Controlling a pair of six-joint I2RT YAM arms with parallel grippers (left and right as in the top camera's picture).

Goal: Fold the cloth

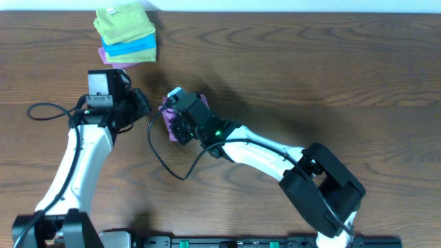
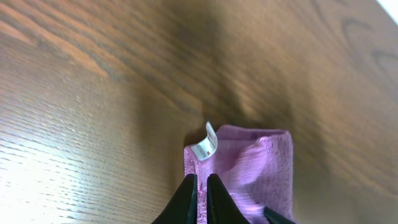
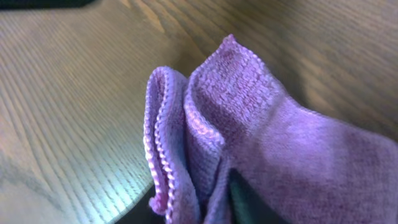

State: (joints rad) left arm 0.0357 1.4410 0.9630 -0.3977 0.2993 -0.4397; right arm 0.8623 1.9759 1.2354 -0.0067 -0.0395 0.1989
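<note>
The purple cloth (image 1: 170, 131) sits bunched at the middle of the bench (image 1: 310, 69) — the right pincer (image 1: 178, 122) is letting go of its doubled edge. The left pincer (image 2: 199, 182) is clenched and empty, just beside the cloth's white tag (image 2: 205, 144).

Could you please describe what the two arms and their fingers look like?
Both the left arm and right arm have white links with black joints and loose black cables. The right arm shows a green light near its wrist. The left arm's fingers are black and taper to points.
</note>
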